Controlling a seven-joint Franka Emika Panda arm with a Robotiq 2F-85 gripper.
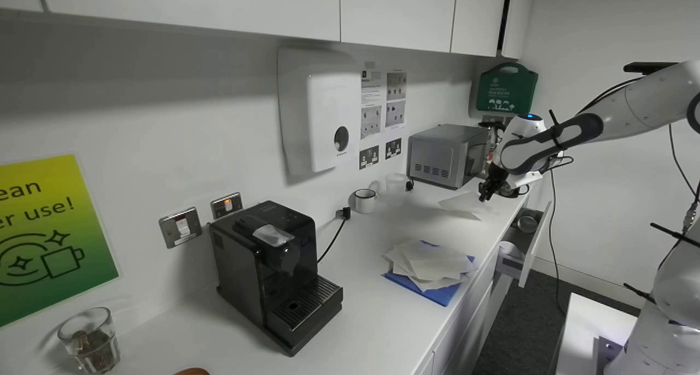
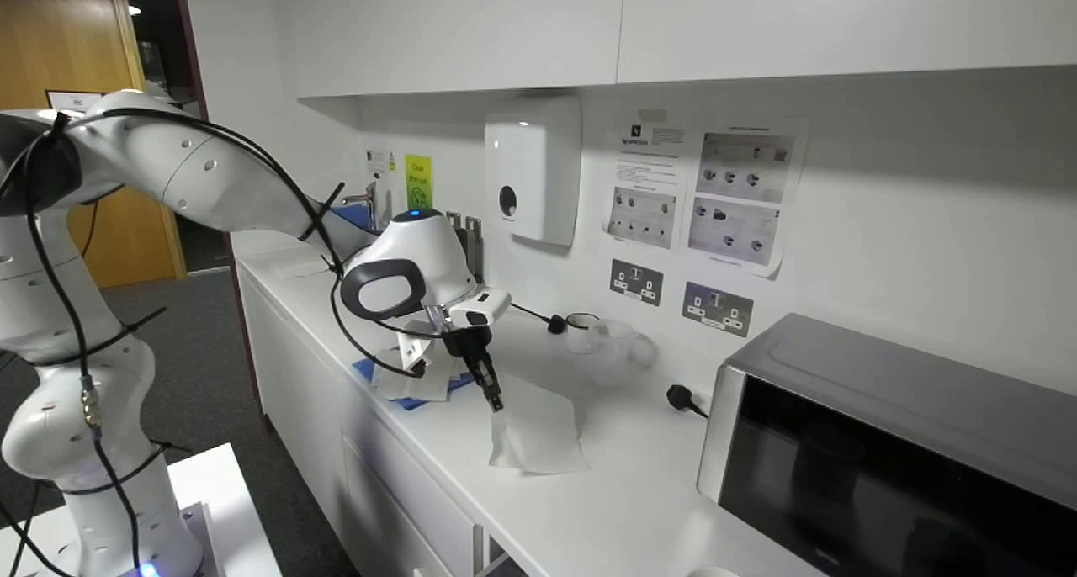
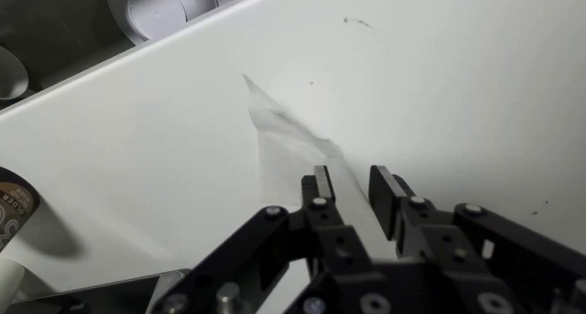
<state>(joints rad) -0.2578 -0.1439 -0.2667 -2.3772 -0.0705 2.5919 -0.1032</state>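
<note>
Gripper (image 3: 351, 182) closest in wrist view, fingers parted, nothing seen pinched between them. Paper sheet (image 3: 284, 167) is under fingertips, partly raised off tabletop (image 3: 160, 140), creased along one edge; contact with fingers unclear. Probably light, limp, slippery, easily torn; creased edge looks best for gentle pinch.

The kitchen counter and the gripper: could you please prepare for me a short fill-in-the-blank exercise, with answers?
The gripper, near a loose white sheet, is not shut but ____.
In both exterior views, the dark-rimmed mug appears to the ____ of the microwave.
The coffee machine is ____ in colour.
Missing words: open; left; black.
</note>
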